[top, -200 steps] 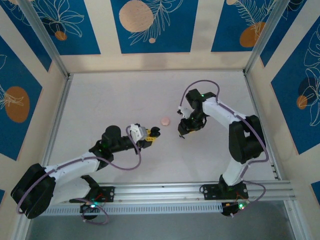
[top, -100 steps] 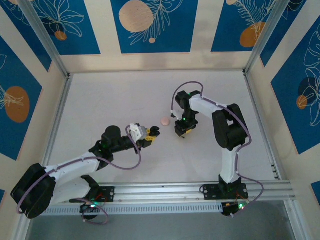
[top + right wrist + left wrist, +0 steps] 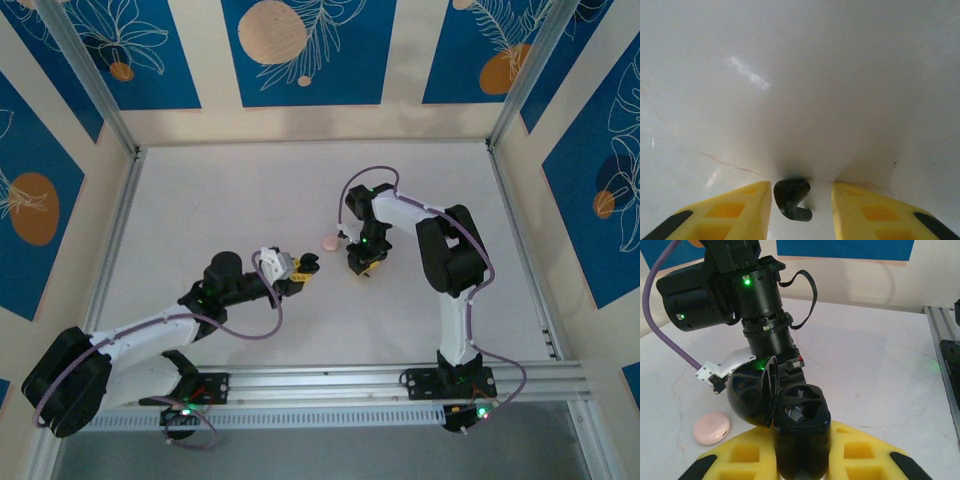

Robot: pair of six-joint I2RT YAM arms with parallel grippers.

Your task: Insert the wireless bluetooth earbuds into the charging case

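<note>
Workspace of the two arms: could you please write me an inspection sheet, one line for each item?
Surface: white table, faint hairline marks.
Job's things: charging case with lid open; one earbud lying on the table.
Clutter: pink disc on the table, apart from both claws.
Claws: left claw shut on the charging case; right claw open, fingers either side of the earbud.
Cables: purple cable looping off each arm.
Surroundings: blue-and-cream patterned walls; aluminium rail at the near edge.
</note>
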